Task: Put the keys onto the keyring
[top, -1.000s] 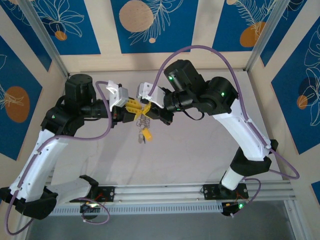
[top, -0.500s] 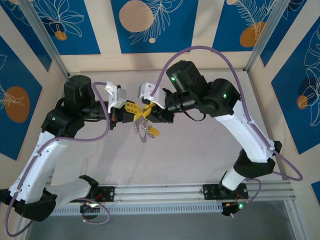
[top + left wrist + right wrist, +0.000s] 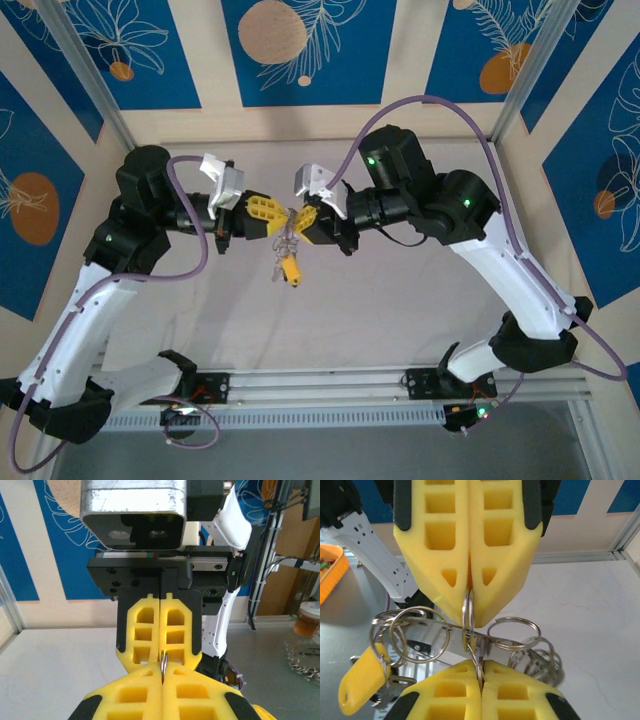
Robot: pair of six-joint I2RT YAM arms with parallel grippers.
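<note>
Above the table's middle my left gripper and right gripper meet tip to tip. The left gripper is shut on the keyring, a thin grey ring seen edge-on. In the right wrist view that keyring runs from the left fingers down to a thin silvery key. My right gripper is shut on this key, which is seen edge-on. Several linked rings and a yellow tag hang from the bunch. No lilac head can be made out.
A heap of loose rings lies on the table to the right in the left wrist view, near an orange-filled jar. An orange tray sits at the left of the right wrist view. The rail runs along the near edge.
Both arms shifted: the right arm's elbow swung to the right and the left wrist rose slightly. The hanging bunch with the yellow tag swung right, then back under the grippers.
</note>
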